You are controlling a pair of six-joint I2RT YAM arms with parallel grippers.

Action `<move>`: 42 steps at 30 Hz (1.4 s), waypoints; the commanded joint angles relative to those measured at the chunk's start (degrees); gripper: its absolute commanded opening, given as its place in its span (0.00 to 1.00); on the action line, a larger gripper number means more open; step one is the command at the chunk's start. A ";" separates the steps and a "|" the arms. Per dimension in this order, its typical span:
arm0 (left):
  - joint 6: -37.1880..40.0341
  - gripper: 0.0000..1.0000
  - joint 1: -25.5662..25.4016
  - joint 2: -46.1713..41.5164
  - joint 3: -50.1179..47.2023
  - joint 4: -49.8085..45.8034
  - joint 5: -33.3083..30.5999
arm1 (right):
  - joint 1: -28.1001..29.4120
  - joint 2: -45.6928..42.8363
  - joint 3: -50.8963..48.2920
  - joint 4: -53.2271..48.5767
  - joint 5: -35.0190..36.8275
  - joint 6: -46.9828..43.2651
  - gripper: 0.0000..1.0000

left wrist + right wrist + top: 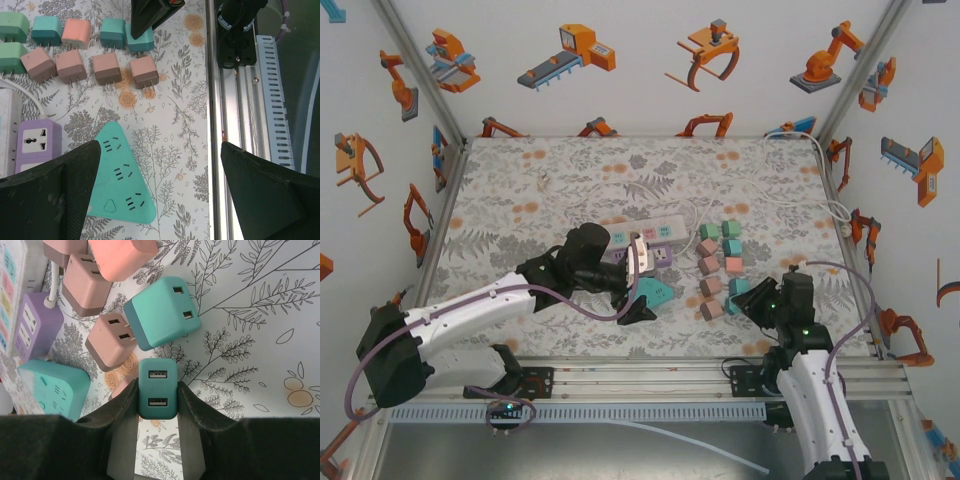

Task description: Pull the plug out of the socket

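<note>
right gripper (157,386) clamps the teal usb plug (158,382), long axis along its fingers (122,425); the teal triangular socket (120,180) lies leftward, under the spread left gripper (160,150).

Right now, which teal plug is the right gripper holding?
The teal plug with two USB ports, clamped in the right gripper; the neighbouring teal plug lies loose.

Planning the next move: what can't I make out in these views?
Right wrist: teal plug prongs, hidden behind its own body.
Left wrist: purple socket lower part, behind a gripper finger; white strip cut by the edge.
Top: strip's near sockets, under the left arm.
</note>
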 commanded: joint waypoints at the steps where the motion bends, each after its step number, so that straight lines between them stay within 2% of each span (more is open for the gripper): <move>1: -0.56 0.97 -0.37 0.39 1.68 0.44 0.23 | -0.51 -0.80 -0.28 -0.75 2.80 0.71 0.34; 7: -1.00 0.97 -0.40 0.80 1.70 0.83 -0.23 | -0.51 0.27 1.45 -4.59 5.00 -1.08 0.47; 17: -1.11 0.97 -0.42 1.14 1.80 0.36 -1.59 | -0.51 0.52 4.47 -7.52 8.23 -2.69 0.53; 21: -1.14 0.97 -0.42 0.99 1.67 0.54 -2.19 | -0.51 0.87 7.83 -8.56 9.02 -4.51 0.59; 25: -1.85 0.97 -0.35 0.28 1.59 0.37 -4.96 | -0.51 2.29 13.88 -8.30 10.59 -8.65 0.59; 28: -2.91 0.97 -0.05 -1.25 1.15 0.86 -10.75 | -0.51 5.59 18.60 -4.71 14.27 -15.16 0.62; 34: -6.97 0.97 4.26 -5.34 -1.13 3.11 -26.14 | -0.60 16.23 20.68 11.03 26.95 -22.87 0.79; 38: -13.63 0.97 11.88 -6.77 -1.83 0.77 -36.15 | -1.00 27.13 20.67 24.04 33.09 -27.04 0.85; 42: -18.39 0.97 20.28 -8.12 -5.17 0.83 -45.95 | -1.65 38.48 21.16 33.38 35.03 -29.76 0.89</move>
